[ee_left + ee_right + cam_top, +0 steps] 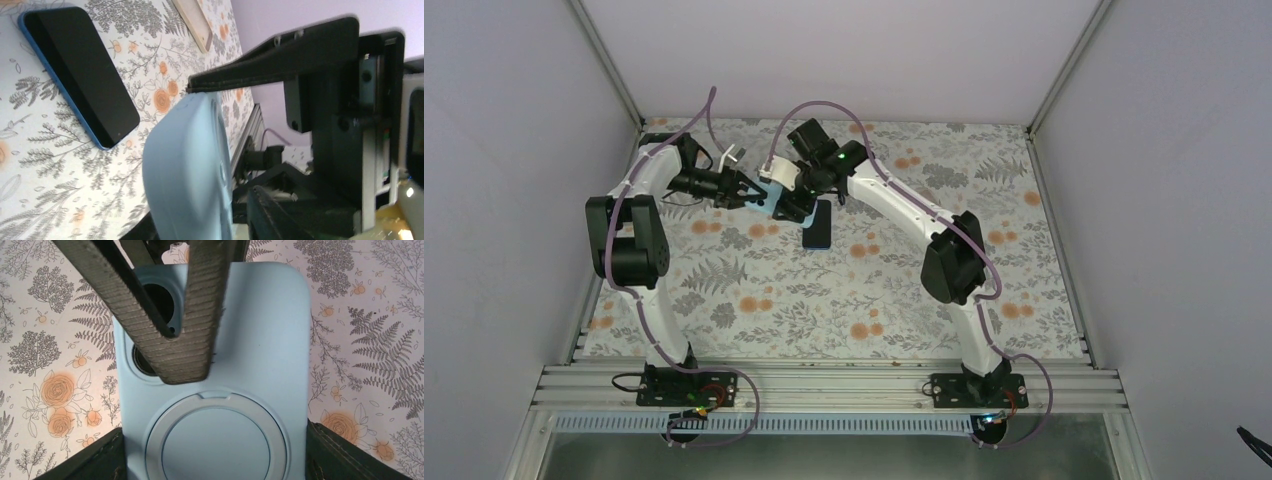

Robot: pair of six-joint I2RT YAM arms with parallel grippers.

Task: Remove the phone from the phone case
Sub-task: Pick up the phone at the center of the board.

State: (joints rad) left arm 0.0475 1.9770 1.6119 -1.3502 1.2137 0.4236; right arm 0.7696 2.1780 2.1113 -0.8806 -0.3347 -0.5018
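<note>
Right tool clamping phone case edges, left tool at camera cutout

top: overhead, far | left wrist: sidelong | right wrist: downward, close | shared: table

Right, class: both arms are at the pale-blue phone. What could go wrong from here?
The right end effector grips the pale-blue phone only by its side edges; a slip could drop it by the dark phone on the table.
The left end effector's fingers cross the camera opening; pressing there might scratch a lens or twist the phone loose.
</note>
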